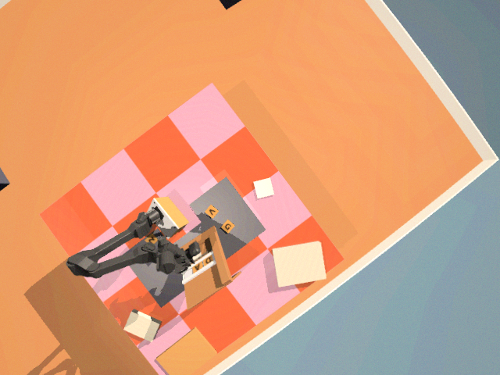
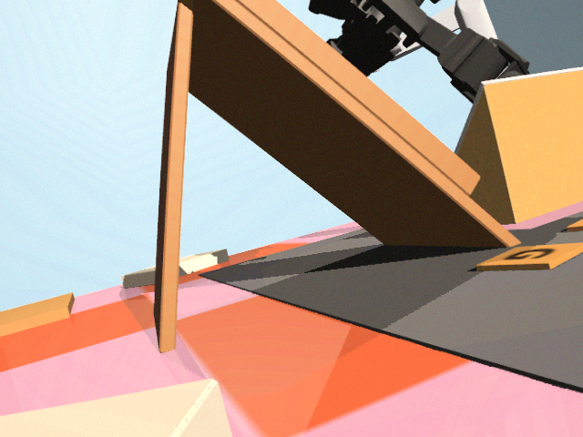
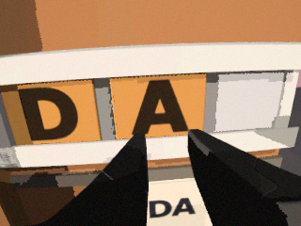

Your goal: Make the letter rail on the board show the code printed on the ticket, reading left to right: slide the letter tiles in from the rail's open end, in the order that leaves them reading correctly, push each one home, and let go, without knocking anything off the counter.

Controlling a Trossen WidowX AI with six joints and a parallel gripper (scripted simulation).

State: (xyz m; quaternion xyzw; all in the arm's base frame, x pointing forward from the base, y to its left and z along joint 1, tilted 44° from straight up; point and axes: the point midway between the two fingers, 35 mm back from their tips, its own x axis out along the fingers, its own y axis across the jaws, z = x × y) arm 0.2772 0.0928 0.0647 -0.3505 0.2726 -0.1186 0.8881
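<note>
The tilted wooden board carries a white-lipped rail. In the wrist view, the D tile sits left in the rail and the A tile sits right of it, with a narrow gap between. A pale blank area shows right of A. My gripper is nearly shut, a small empty gap between its fingertips, at the rail's lower lip below A. The ticket shows "DA"; the fingers hide parts beside it. Tiles V, G and one reading Z or N lie off the board.
A dark mat lies under the board. A yellow wedge stands close to the arm. A small white block, a large cream box, a cream block and an orange block stand around.
</note>
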